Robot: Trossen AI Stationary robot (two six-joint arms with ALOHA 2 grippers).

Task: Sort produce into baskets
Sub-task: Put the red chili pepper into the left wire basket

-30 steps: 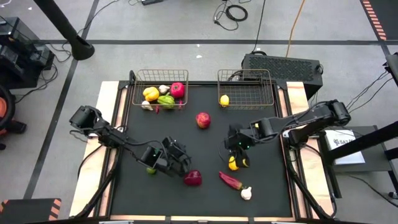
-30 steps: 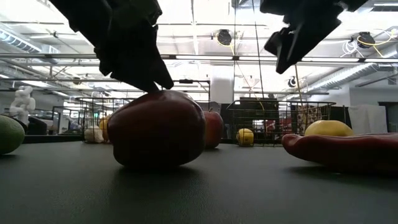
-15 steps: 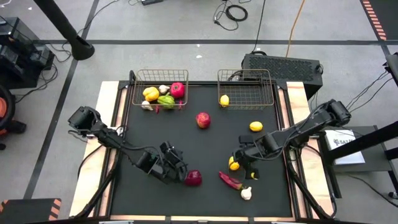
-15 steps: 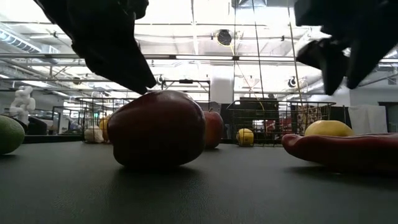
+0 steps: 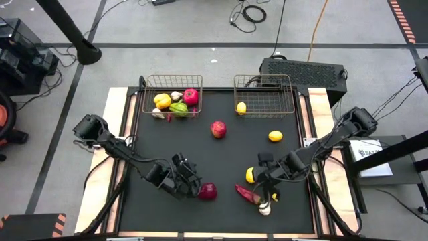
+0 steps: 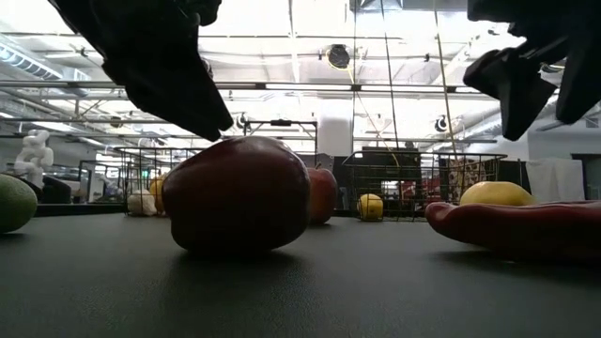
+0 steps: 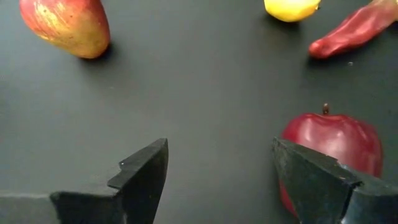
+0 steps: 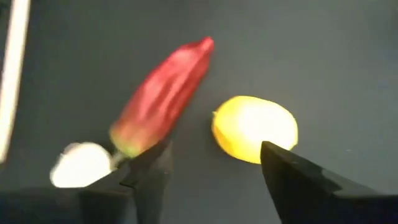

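My left gripper (image 5: 193, 182) (image 7: 217, 155) is open, low over the mat, just left of a dark red apple (image 5: 208, 192) (image 7: 329, 146). One finger (image 7: 311, 180) stands by the apple's side. My right gripper (image 5: 267, 189) (image 8: 211, 152) is open and empty above a red chilli (image 5: 247, 194) (image 8: 165, 93), a lemon (image 5: 250, 175) (image 8: 255, 127) and white garlic (image 5: 265, 209) (image 8: 81, 165), all lying on the mat. The left basket (image 5: 148, 84) holds several pieces. The right basket (image 5: 289, 84) holds one lemon (image 5: 241, 107). My left gripper has one finger close against the dark red apple's side (image 7: 292, 146), coming slanted downward from the table's left. I cannot tell whether it touches. The apple rests on the mat.
A red-yellow apple (image 5: 218, 128) and another lemon (image 5: 275, 136) lie on the mat in front of the baskets. A green fruit (image 6: 14, 202) shows at the left of the low view. Wooden table borders run along both sides of the black mat (image 5: 200, 154).
My right gripper has gone toward the table's near edge, from over the lemon to above the chilli and garlic, uncovering the second lemon behind it. My left gripper has gone a little toward the near edge, closer to the dark red apple. No fruit has moved.
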